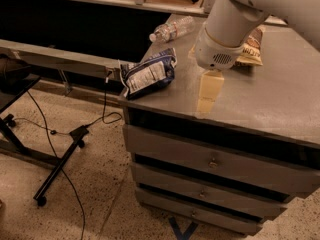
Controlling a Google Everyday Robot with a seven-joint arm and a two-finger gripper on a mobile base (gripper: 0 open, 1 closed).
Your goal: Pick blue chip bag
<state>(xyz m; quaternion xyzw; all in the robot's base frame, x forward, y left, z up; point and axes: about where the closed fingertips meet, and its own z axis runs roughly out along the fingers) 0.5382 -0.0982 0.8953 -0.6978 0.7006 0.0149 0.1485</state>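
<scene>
The blue chip bag is crinkled navy with a white label panel and lies at the front left corner of the grey cabinet top. My gripper hangs from the white arm over the cabinet top, a hand's width to the right of the bag and apart from it. It holds nothing.
A clear plastic water bottle lies behind the blue bag. A tan-and-brown chip bag lies at the back, partly hidden by the arm. The cabinet has several drawers. A black stand and cables are on the floor at left.
</scene>
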